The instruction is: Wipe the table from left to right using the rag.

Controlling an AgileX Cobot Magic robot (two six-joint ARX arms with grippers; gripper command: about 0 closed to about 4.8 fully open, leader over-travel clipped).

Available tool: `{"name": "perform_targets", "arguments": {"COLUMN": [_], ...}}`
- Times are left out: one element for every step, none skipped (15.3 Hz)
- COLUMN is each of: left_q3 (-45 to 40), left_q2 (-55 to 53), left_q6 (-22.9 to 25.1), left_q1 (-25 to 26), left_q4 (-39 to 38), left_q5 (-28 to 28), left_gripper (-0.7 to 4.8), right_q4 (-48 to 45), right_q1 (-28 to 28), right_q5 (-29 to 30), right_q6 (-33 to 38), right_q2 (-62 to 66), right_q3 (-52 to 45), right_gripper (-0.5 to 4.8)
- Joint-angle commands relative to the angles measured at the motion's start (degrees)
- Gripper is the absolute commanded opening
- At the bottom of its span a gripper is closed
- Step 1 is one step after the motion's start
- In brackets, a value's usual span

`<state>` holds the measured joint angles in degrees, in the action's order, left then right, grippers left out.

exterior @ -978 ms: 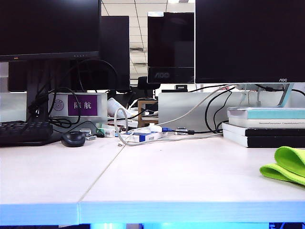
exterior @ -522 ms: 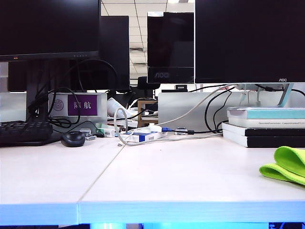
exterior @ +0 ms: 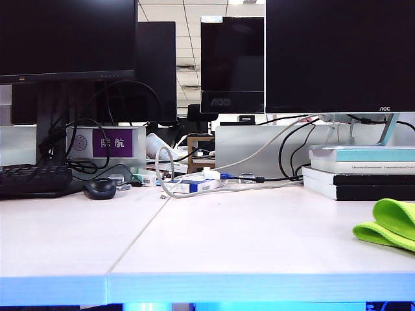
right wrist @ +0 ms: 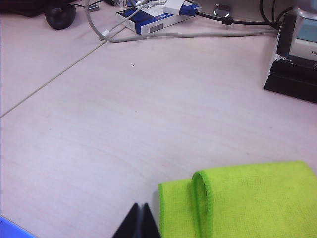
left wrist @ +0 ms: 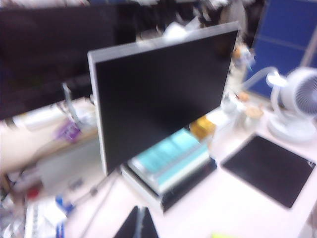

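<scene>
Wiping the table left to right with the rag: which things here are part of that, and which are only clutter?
For the job:
- rag, lying at the table's right end
- table
- left pincer, shut, empty
- right pincer, shut, beside the rag

Just lying about:
- mouse
- keyboard
- stacked books
- cables
- monitors

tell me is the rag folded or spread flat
Folded: the rag shows a doubled-over layer with a rounded fold ridge on the table.
</scene>
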<state>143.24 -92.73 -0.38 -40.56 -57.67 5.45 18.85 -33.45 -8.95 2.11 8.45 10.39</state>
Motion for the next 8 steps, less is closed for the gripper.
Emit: {"name": "perform_targets", "arguments": {"left_q3": [-11.04,-39.36,-44.13,-50.29,-65.66,-70.03,-75.8,-88.15], "left_q2": [5.33,19.1,21.64,25.14,34.32,37.16,40.94,50.16], "left_q6": [-0.55,-0.72,-0.72,-0.81,-3.13,-3.13,-3.1,-2.82], "left_q1": [3.26,6.12,6.62,7.63,12.31,14.21,16.92,22.6], "left_q4": [8.04,30.21,33.18,36.11,39.76,40.15,40.85,41.18], "left_q5": [0.2,0.28,0.79,1.81,3.69,3.8,3.82,3.5], "left_gripper": [-0.06,-0.06,-0.06,-0.06,-0.06,-0.06,-0.06,-0.06], "right_q4": [-0.85,-0.85,-0.83,-0.85,-0.85,-0.85,-0.85,-0.85], "right_q1": [-0.02,-0.02,-0.02,-0.02,-0.02,-0.04,-0.02,-0.02], "right_q5": [0.02,0.02,0.04,0.02,0.02,0.02,0.02,0.02], "right_q6": [0.24,0.24,0.24,0.24,0.24,0.24,0.24,0.24], "right_q2": [-0.02,-0.02,-0.02,-0.02,-0.02,-0.02,-0.02,-0.02], "right_q3": [0.31,0.31,0.31,0.31,0.31,0.31,0.31,0.31], "right_gripper": [-0.01,-0.01,-0.01,-0.01,-0.01,-0.01,-0.01,-0.01]}}
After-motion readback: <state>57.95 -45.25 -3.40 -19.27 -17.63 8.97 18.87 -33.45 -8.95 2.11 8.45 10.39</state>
